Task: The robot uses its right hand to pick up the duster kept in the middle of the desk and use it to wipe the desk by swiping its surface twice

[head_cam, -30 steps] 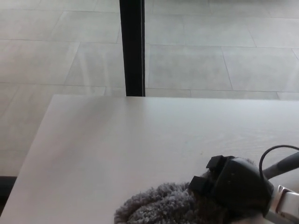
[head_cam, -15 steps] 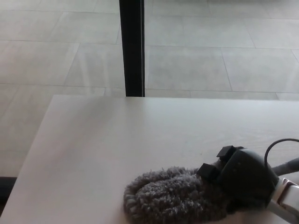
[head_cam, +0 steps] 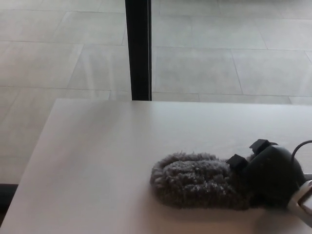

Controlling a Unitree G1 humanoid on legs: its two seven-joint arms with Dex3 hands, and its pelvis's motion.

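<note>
**Right hand on duster, desk surface**

We see the robot's black right hand point(head_cam: 270, 175) clamped on the fluffy grey oblong duster point(head_cam: 195, 179), which lies flat on the pale wooden desk point(head_cam: 97, 156), toward its right side.

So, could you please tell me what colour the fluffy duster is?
Grey; the fluffy duster shows best in the head view.

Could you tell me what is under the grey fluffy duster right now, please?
The duster lies flat on the pale desk, with the right hand gripping its right end. Only bare desk shows around it; whatever lies directly beneath it is covered.
</note>
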